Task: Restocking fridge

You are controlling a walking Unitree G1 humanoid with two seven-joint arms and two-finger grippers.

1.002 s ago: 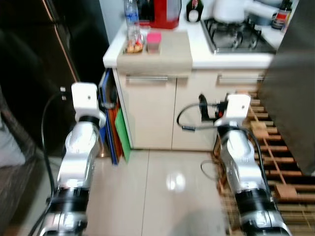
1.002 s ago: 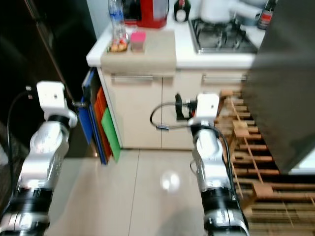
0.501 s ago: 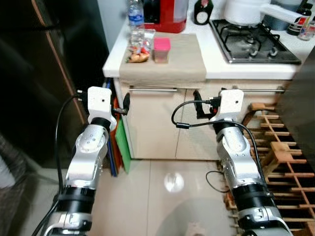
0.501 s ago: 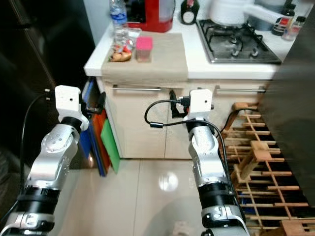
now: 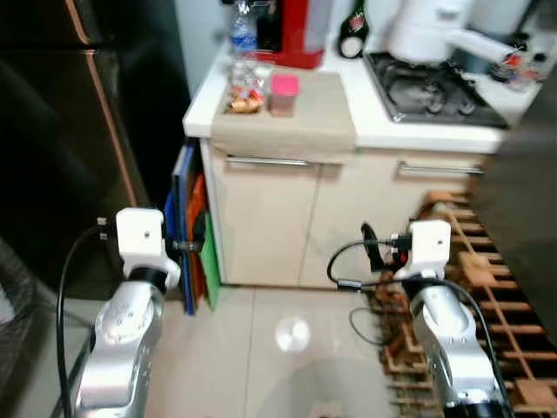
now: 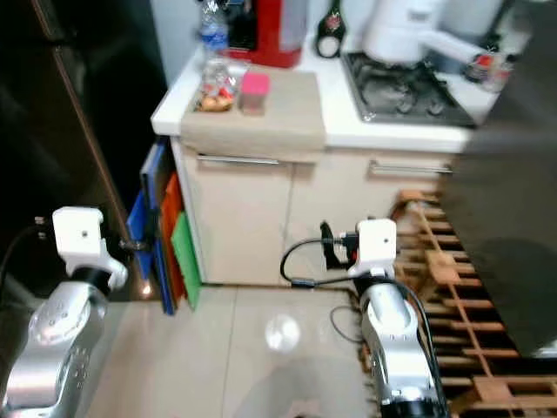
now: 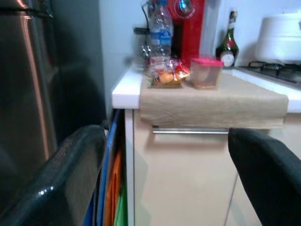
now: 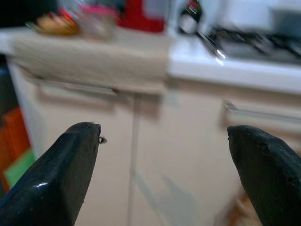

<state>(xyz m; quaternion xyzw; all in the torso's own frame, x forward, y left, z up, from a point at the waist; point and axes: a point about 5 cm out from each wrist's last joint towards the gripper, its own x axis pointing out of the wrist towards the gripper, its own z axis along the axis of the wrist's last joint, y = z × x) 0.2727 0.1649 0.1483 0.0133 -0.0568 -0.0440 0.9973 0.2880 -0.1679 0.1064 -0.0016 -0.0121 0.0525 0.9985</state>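
Note:
On the beige cloth mat at the counter's left end stand a clear water bottle [image 5: 243, 35], a clear snack bag [image 5: 243, 94] and a pink-lidded container [image 5: 283, 93]. The dark fridge [image 5: 70, 131] rises at the left. My left gripper [image 7: 162, 136] is open and empty, held low before the cabinet, facing the bottle [image 7: 161, 28] and the container [image 7: 206, 74]. My right gripper [image 8: 162, 129] is also open and empty, facing the cabinet doors [image 8: 122, 155] below the counter. Both are well short of the counter.
A red appliance [image 5: 296, 30], a dark bottle [image 5: 352, 26], a white pot [image 5: 426, 30] and a gas hob [image 5: 435, 87] fill the counter. Coloured boards [image 5: 196, 235] lean between fridge and cabinet. A wooden rack [image 5: 487, 287] lies on the floor at right, under a dark panel [image 5: 531, 192].
The whole view has shifted and blurred, so the camera moved. Both arms sit lower in the picture and further below the counter edge than half a second ago.

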